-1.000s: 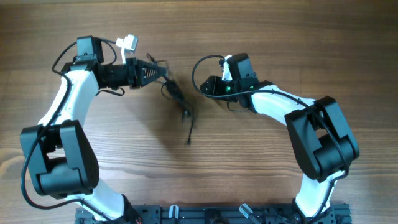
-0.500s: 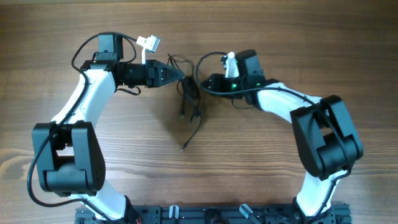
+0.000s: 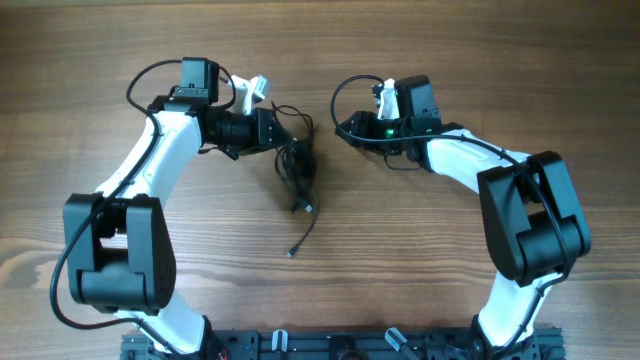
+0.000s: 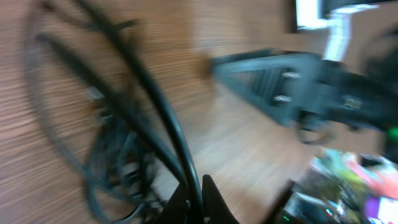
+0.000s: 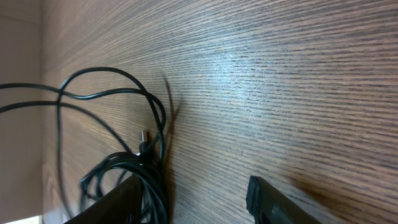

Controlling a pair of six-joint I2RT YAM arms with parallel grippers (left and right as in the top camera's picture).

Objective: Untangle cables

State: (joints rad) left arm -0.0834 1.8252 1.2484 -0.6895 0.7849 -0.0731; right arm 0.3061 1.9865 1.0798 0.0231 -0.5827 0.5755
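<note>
**Left claw pinching two strands, right one just spread open**

So the left gripper (image 4: pixel 194 199) is pressed together on two black strands of the cables (image 3: pixel 297 168), right at the upper-left edge of the bundle. The strands run straight out of its tips, and the wrist view past that is a blur. The right gripper (image 5: pixel 194 199) sits just right of the bundle, fingers spread, with only bare wooden table (image 3: pixel 420 270) between them. The bundle lies between both claws. A loose loop sticks out of its far side, and a single tail with a small plug (image 3: pixel 292 252) trails off toward the arm bases.
</note>
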